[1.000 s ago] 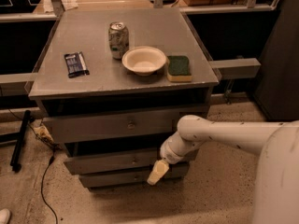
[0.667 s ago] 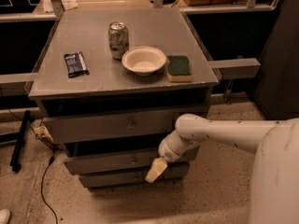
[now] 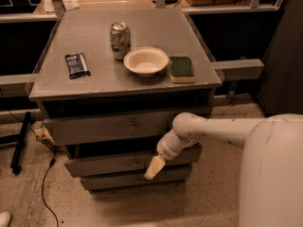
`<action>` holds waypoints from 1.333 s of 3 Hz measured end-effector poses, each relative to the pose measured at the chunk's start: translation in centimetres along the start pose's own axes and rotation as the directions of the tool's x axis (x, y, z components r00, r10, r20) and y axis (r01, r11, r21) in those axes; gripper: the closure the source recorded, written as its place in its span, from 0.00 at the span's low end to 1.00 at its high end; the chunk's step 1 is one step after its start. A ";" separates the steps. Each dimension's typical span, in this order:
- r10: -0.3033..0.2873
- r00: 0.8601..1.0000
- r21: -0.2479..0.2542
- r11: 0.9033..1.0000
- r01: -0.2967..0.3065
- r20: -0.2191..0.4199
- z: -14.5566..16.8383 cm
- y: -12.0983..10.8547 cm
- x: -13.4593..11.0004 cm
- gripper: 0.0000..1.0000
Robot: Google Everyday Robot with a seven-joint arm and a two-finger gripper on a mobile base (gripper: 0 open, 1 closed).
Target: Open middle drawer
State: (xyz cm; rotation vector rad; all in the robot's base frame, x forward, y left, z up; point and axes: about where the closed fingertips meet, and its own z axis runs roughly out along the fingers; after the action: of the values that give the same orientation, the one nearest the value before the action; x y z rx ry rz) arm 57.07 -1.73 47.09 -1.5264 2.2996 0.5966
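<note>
Speckled floor, dark rails at the back, and dead centre a grey cabinet [image 3: 94, 86] with three drawer fronts stacked under its top.

Just the one camera view, so straight into it. Up on the cabinet: soda can [image 3: 120, 40] at 12 o'clock, cream bowl [image 3: 146, 60] just beside it toward 4 o'clock, green sponge [image 3: 181, 68] hard by the bowl at its 3 o'clock, dark snack packet [image 3: 77, 65] well apart at 9 o'clock. None of that in play.

Down the front now. Top drawer [image 3: 94, 126] widest, bottom drawer [image 3: 113, 181] narrowest, and between them the middle drawer [image 3: 104, 165], with a small knob [image 3: 137, 162] at its centre. Sits low in the cabinet, at 6 o'clock from the bowl.

Coming in from 3 o'clock, a white arm [image 3: 213, 129], bent down at the wrist. Gripper [image 3: 155, 167] hanging in front of the right half of the middle drawer, just beside the knob at its 2 o'clock. Open or closed? Cannot tell from this angle, and no clear hold on the knob either.

Progress, as a judgement: approach made, pull not. Looks shut or very nearly so, tucked back under the top drawer with no interior on show. Left to do: line up on the knob at 8 o'clock of the gripper, take hold, draw straight out toward 6 o'clock.
</note>
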 end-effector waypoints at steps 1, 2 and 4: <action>0.016 1.000 -0.013 1.000 -0.017 -0.027 1.7 0.2 0.9 0.00; 0.034 0.998 -0.030 0.999 -0.035 -0.045 2.4 1.1 2.4 0.00; 0.042 0.998 -0.038 0.998 -0.044 -0.048 2.0 1.6 2.6 0.00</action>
State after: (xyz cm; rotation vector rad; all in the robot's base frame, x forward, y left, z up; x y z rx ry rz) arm 54.68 -2.27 44.43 -1.5286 2.3748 0.6266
